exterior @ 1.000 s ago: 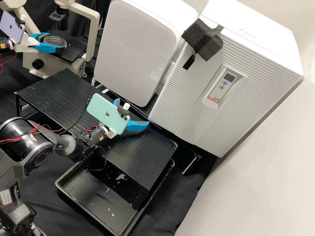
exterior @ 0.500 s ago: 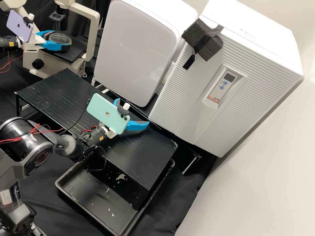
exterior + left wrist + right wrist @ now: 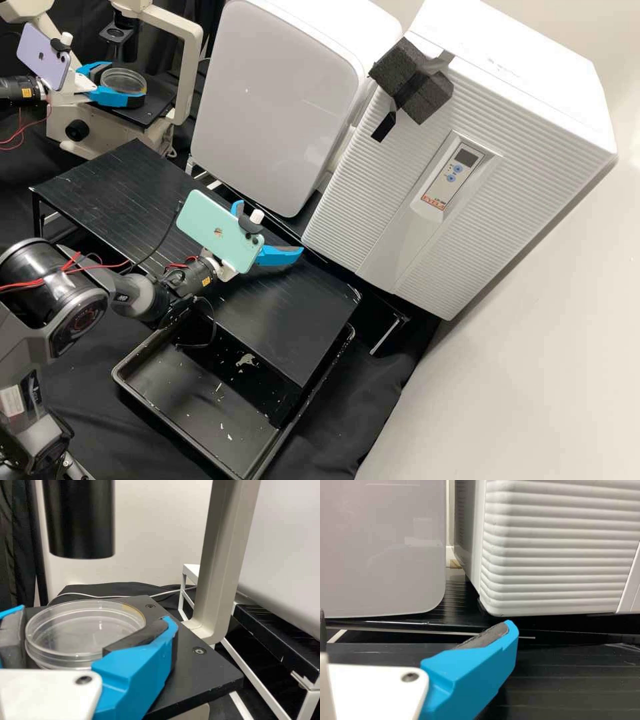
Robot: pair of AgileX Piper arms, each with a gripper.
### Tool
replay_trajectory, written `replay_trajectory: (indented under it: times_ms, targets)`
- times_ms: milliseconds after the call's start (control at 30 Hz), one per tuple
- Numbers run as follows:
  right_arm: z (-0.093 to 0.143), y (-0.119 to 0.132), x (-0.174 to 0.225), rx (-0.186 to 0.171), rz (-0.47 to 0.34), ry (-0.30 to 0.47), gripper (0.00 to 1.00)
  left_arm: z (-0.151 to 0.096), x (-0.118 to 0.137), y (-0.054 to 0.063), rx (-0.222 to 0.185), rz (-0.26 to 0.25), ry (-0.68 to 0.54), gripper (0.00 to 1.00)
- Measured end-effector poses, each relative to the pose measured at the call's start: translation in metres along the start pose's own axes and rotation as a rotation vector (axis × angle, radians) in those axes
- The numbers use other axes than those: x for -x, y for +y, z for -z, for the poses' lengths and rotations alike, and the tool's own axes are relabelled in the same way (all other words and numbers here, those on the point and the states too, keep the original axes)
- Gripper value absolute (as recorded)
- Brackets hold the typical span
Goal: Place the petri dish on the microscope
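Upper left, your left gripper [image 3: 126, 83], opened dish-wide, clamps the petri dish [image 3: 123, 79]; too early release can drop it on microscope stage [image 3: 155, 107].

The surface [image 3: 370, 403] is draped in loose, creased black cloth [image 3: 340, 443]. On it, in the high view, stand a shallow black tray [image 3: 170, 373] and a low black stand [image 3: 133, 187] whose flat top reaches over part of the tray, with the cream microscope [image 3: 107, 133] just beyond one end of the stand
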Motion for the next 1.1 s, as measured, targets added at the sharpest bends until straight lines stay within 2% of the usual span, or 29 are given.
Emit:
replay_trajectory:
  times_ms: [167, 300, 433, 500, 667, 733, 967, 1100]
  targets:
    - [0.000, 0.000, 0.000, 0.000, 0.000, 0.000, 1.00, 0.000, 0.000, 0.000, 0.000, -0.002, -0.001, 1.00]
    - [0.000, 0.000, 0.000, 0.000, 0.000, 0.000, 1.00, 0.002, 0.004, -0.005, -0.015, -0.009, 0.002, 1.00]
    - [0.000, 0.000, 0.000, 0.000, 0.000, 0.000, 1.00, 0.001, 0.017, -0.006, -0.022, -0.016, 0.024, 1.00]
    - [0.000, 0.000, 0.000, 0.000, 0.000, 0.000, 1.00, 0.001, 0.024, -0.005, -0.003, -0.022, 0.038, 1.00]
    - [0.000, 0.000, 0.000, 0.000, 0.000, 0.000, 1.00, -0.007, 0.051, -0.003, 0.048, -0.031, 0.066, 1.00]
    - [0.000, 0.000, 0.000, 0.000, 0.000, 0.000, 1.00, -0.013, 0.064, -0.006, 0.058, -0.028, 0.084, 1.00]
    - [0.000, 0.000, 0.000, 0.000, 0.000, 0.000, 1.00, -0.037, 0.108, -0.011, 0.041, -0.055, 0.140, 1.00]
    - [0.000, 0.000, 0.000, 0.000, 0.000, 0.000, 1.00, -0.049, 0.129, -0.010, 0.028, -0.128, 0.157, 1.00]
